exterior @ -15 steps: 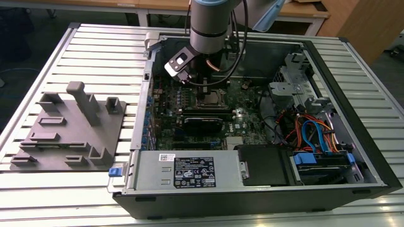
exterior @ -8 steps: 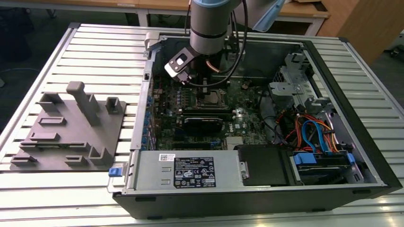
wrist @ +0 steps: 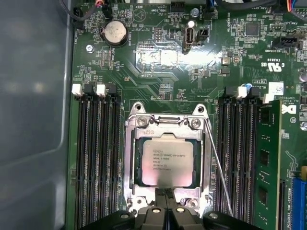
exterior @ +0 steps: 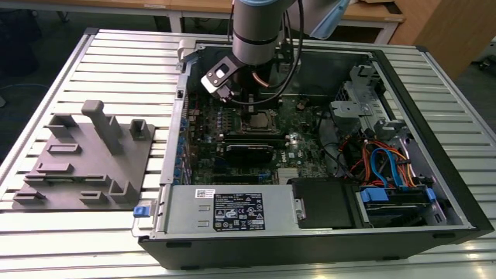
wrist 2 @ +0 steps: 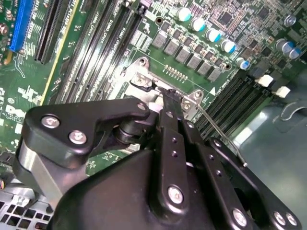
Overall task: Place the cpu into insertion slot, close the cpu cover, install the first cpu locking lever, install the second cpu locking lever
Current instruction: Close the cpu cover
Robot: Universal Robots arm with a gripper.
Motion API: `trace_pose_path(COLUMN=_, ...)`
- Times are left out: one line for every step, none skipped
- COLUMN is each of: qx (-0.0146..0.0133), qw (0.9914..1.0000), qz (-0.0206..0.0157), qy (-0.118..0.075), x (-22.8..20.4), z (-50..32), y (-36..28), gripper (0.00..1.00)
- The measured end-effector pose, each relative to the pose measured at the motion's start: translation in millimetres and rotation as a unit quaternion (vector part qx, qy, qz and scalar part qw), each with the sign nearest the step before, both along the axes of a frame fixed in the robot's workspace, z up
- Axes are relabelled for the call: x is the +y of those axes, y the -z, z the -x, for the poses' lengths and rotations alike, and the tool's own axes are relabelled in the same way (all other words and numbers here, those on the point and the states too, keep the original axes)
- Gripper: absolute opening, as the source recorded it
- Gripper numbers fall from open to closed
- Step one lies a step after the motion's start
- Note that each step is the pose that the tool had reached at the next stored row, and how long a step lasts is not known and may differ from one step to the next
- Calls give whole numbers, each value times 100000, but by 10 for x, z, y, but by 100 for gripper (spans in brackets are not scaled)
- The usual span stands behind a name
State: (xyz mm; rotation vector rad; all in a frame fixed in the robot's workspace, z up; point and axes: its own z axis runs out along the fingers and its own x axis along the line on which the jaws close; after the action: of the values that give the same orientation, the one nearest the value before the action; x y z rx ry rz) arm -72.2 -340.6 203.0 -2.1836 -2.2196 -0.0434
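In the exterior view, the arm [exterior: 256,29] is reaching down from the top centre of the frame into an open computer case [exterior: 434,192] that is lying on a slatted bench [exterior: 124,52]. The gripper [exterior: 252,110] is hanging right over the insertion slot [exterior: 261,120] on the green board. A grey fixture tray [exterior: 85,168] is sitting on the bench at the exterior view's left, well apart from the case.

In the second wrist view, the gripper's [wrist 2: 170,98] tip is touching the slot's metal rim [wrist 2: 141,72]. The jaws are sitting drawn together, with nothing visible between them. A thin locking lever [wrist 2: 218,132] is slanting away beside them.

In the first wrist view, the cpu [wrist: 168,163] is lying flat inside the insertion slot [wrist: 201,111], its silvery top showing through the window of the cpu cover [wrist: 130,158], which is lying down around it. The lever [wrist: 218,165] is running at a slant between the cover and the memory slots [wrist: 240,158]. The gripper [wrist: 166,206] is resting at the cover's edge, its jaws pressed together.
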Motion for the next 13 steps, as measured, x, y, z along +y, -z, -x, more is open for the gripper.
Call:
trace_pose_path(qx=1, qw=100000, qz=-6, qy=5, x=0, z=0, y=11, gripper=11)
trace_pose_path(qx=1, qw=100000, qz=-20, qy=5, x=0, z=0, y=23, gripper=11)
trace_pose_path(qx=4, qw=100000, qz=-53, qy=6, x=0, z=0, y=32, gripper=11)
trace_pose_path(qx=3, qw=100000, qz=-127, qy=4, x=0, z=0, y=35, gripper=11)
trace_pose_path(qx=11, qw=100000, qz=-197, qy=2, x=-1, z=0, y=35, gripper=11)
trace_pose_path(qx=8, qw=99999, qz=-326, qy=0, x=0, z=0, y=36, gripper=11)
trace_pose_path(qx=8, qw=99999, qz=-473, qy=5, x=0, z=2, y=39, gripper=11)
trace_pose_path(qx=10, qw=99998, qz=-662, qy=-2, x=-1, z=2, y=41, gripper=11)
trace_pose_path(qx=11, qw=99996, qz=-941, qy=-7, x=0, z=2, y=42, gripper=11)
trace_pose_path(qx=8, qw=99992, qz=-1246, qy=-2, x=-1, z=3, y=44, gripper=11)
trace_pose_path(qx=10, qw=99990, qz=-1417, qy=-1, x=-1, z=3, y=46, gripper=11)
trace_pose_path(qx=8, qw=99989, qz=-1500, qy=5, x=0, z=3, y=49, gripper=11)
trace_pose_path(qx=4, qw=99988, qz=-1534, qy=6, x=0, z=3, y=52, gripper=11)
